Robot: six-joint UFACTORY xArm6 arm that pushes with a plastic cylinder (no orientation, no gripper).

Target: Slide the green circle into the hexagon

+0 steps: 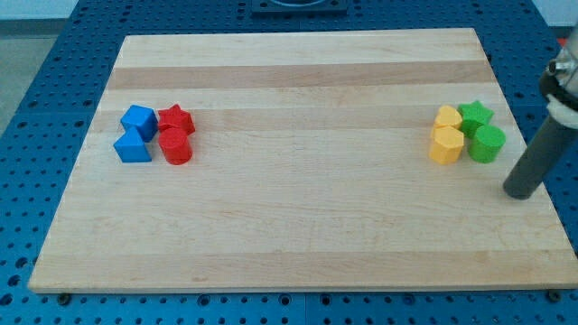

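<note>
Near the board's right edge, your tip [520, 192] is sitting bare, gripping nothing, below-right of the green circle [488, 143], lining up to shove it left into the yellow hexagon [445, 145].

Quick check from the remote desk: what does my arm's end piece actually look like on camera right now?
It shows as a plain, straight, dark grey to black cylindrical rod, matte, with no markings or cables visible. My tip is a blunt, flat end. At the view's right edge a paler grey rounded part tops the rod; it is cut off, so nothing more shows.
</note>
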